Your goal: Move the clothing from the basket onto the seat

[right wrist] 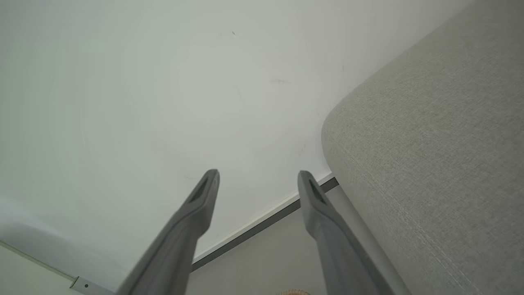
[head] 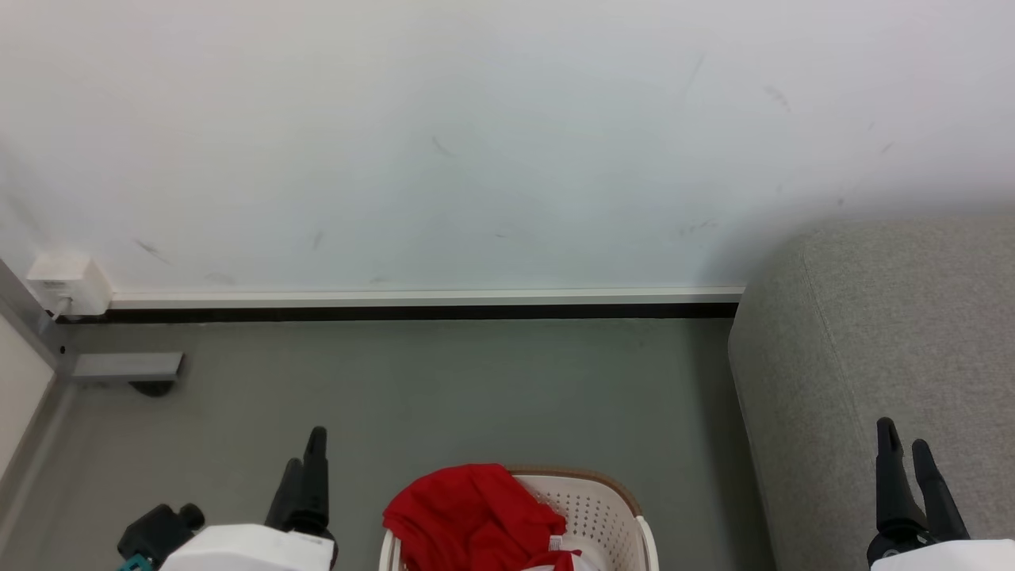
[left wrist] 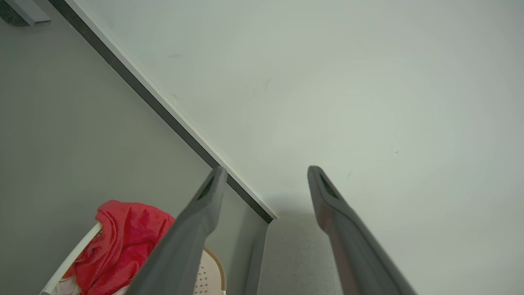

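Hanging empty and wide open, the left tool (head: 305,448) and right tool (head: 903,434) flank the basket (head: 603,515), where the clothing (head: 468,515) lies heaped; a shallow pinch could drop it short of the seat (head: 888,317); a snagged fold might tip the basket.

A sparse indoor room furnished like a home corner: a large light-grey woven-fabric sofa (head: 872,333) stands by a scuffed white painted wall (head: 476,143). A cream-white perforated plastic laundry basket (head: 603,511) of bright red clothing (head: 468,515) sits on the smooth grey floor (head: 444,388)
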Controlling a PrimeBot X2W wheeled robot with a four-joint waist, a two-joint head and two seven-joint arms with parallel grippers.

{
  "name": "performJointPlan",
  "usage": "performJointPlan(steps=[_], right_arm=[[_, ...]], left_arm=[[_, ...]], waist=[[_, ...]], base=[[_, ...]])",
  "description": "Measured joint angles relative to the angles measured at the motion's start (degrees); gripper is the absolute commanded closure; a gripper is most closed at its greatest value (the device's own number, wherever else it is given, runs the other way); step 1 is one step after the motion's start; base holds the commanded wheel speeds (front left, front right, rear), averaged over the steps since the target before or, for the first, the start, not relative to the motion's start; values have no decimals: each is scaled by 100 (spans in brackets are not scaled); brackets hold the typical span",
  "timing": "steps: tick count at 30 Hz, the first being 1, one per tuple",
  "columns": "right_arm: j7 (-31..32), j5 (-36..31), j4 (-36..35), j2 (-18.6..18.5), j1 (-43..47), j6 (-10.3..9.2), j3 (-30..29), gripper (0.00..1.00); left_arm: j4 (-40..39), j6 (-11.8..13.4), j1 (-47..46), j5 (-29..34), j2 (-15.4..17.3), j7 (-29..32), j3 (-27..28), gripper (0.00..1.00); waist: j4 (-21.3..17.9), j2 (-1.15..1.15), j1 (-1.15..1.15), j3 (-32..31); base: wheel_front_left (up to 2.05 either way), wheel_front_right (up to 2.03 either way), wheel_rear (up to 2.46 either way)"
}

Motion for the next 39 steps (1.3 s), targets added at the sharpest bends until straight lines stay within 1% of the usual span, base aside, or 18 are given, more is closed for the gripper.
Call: performJointPlan(steps=[11, 16, 23, 34, 39], right_arm=[[-211, -1061, -30, -3, 42, 0, 44, 0], [-286, -1430, -24, -5, 63, 0, 98, 0], [-394, -1991, 38, -9, 102, 0, 100, 0], [-565, -2709, 91, -12, 109, 0, 102, 0], [-636, -2913, 118, -16, 118, 0, 160, 0]], left_arm=[[204, 283, -87, 1147, 3, -172, -281, 0], [316, 380, -125, 1618, 5, -271, -349, 0], [358, 452, -179, 2343, 15, -379, -420, 0], [352, 592, -188, 3238, 99, -526, -457, 0], [342, 675, -186, 3584, 187, -610, -460, 0]], waist=[[41, 0, 0, -10], [63, 0, 0, -23], [85, 0, 0, -34], [132, 0, 0, -78], [157, 0, 0, -100]], base=[[0, 0, 0], [0, 0, 0], [0, 0, 0], [0, 0, 0], [0, 0, 0]])
